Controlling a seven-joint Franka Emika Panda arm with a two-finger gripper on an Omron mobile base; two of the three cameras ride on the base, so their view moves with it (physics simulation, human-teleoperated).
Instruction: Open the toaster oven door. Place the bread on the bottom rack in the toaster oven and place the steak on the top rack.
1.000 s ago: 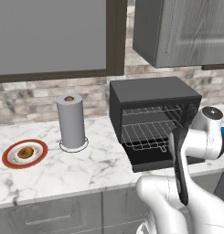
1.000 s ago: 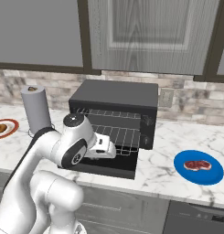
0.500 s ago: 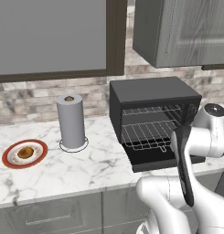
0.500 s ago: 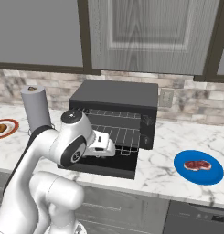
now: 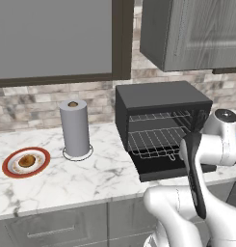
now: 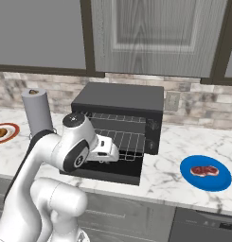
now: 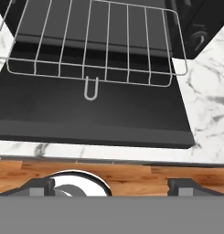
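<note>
Far to the gripper's left on the marble counter (image 5: 100,178) sits a red-rimmed plate (image 5: 8,170) carrying the round golden-brown bread (image 5: 26,160); the same plate shows at the left edge of the right base view. Nearer, yet still left of the gripper, a grey paper-towel roll (image 5: 74,128) stands upright in a wire ring holder.

The gripper (image 7: 109,186) hangs in front of the toaster oven (image 5: 160,103), out past the front edge of the toaster oven door (image 7: 95,121), which lies folded down flat and open. In the hand view its two dark fingertips (image 7: 38,186) stand far apart at the bottom corners, jaws spread wide with nothing between them. Just beyond the gripper, above the lowered door, the bottom rack (image 7: 93,68) is drawn partly forward, its small loop handle pointing toward the hand. The top rack (image 5: 160,117) sits above it inside the oven, bare like the lower one.

Well to the gripper's right, past the oven's knob side, a blue plate (image 6: 221,182) rests on the counter with the pinkish-red steak (image 6: 205,170) lying on it. Grey cabinets (image 6: 155,35) hang above the oven.
</note>
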